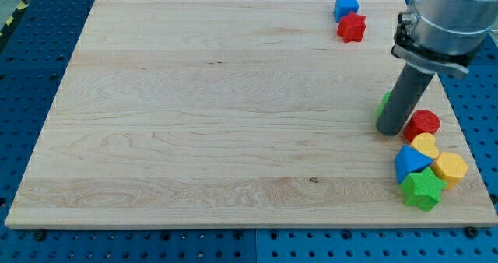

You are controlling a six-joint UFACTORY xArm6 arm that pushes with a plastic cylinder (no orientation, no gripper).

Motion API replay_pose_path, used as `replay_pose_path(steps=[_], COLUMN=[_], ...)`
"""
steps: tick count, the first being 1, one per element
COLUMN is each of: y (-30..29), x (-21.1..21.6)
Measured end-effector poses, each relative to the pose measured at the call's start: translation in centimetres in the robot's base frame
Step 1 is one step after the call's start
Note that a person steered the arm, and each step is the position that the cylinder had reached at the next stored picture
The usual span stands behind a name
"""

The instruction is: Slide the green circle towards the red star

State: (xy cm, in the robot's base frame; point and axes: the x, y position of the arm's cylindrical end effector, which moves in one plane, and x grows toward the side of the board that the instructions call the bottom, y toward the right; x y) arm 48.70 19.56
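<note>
The green circle is almost wholly hidden behind my rod; only a sliver shows at the rod's left edge, at the view's right middle. My tip rests on the board just below that sliver, touching or nearly touching it. The red star lies near the view's top right, well above the circle, next to a blue cube.
A cluster sits at the view's bottom right: a red cylinder just right of my tip, a yellow heart, a blue triangle, a yellow hexagon and a green star. The board's right edge is close.
</note>
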Motion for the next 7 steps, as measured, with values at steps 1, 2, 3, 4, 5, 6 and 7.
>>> replay_pose_path(steps=[1, 2, 3, 4, 5, 6, 7], y=[1.0, 1.7, 2.1, 2.3, 5.8, 11.0, 11.9], x=[-2.3, -5.3, -8.4, -9.7, -7.0, -7.2, -9.7])
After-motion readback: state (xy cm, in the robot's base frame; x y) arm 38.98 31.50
